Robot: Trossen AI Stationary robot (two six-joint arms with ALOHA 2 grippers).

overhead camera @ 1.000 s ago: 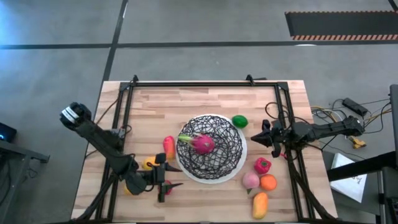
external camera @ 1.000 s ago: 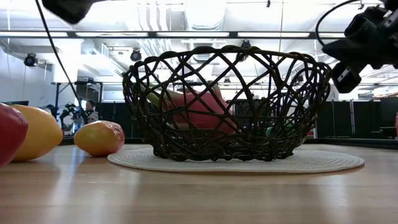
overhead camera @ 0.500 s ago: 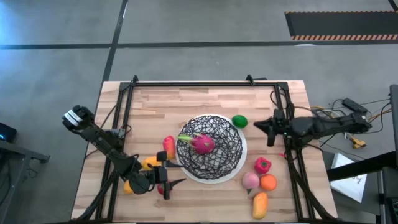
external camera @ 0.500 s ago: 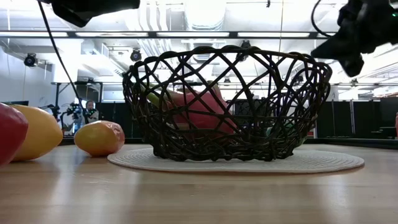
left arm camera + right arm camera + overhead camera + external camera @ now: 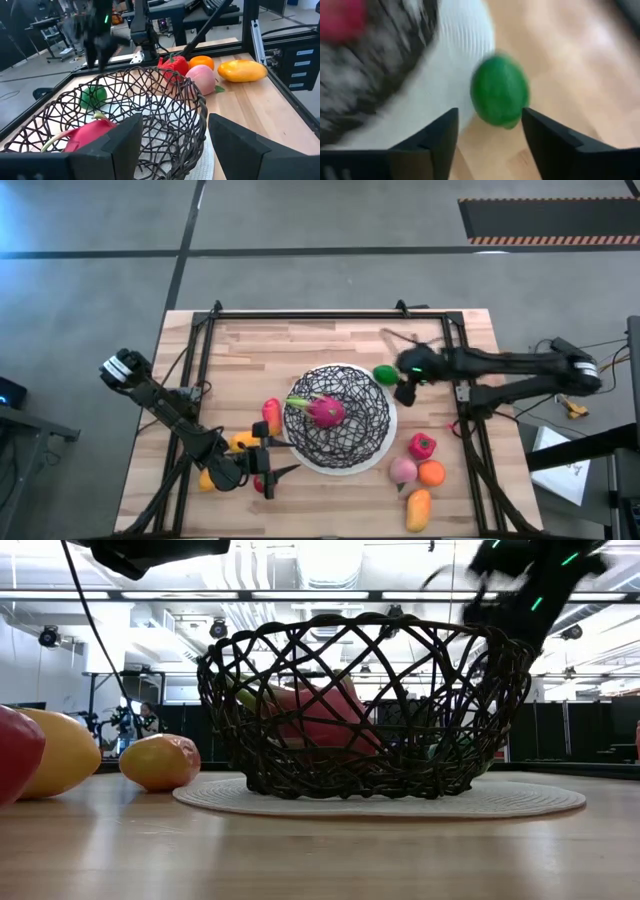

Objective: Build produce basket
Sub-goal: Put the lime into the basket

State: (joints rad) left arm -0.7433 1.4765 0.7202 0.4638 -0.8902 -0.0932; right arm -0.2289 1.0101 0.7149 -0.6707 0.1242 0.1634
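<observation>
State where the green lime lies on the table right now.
In the high view the lime lies on the table just outside the basket's far right rim, with the open right gripper beside it.

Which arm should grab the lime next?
Right. The right gripper is open beside the lime, lime framed between its fingers. The left gripper sits across the basket.

Right gripper (image 5: 403,379), fingers spread apart, at the end of its outstretched arm. Left gripper (image 5: 274,464), fingers also apart, hangs with its arm bent.
</observation>
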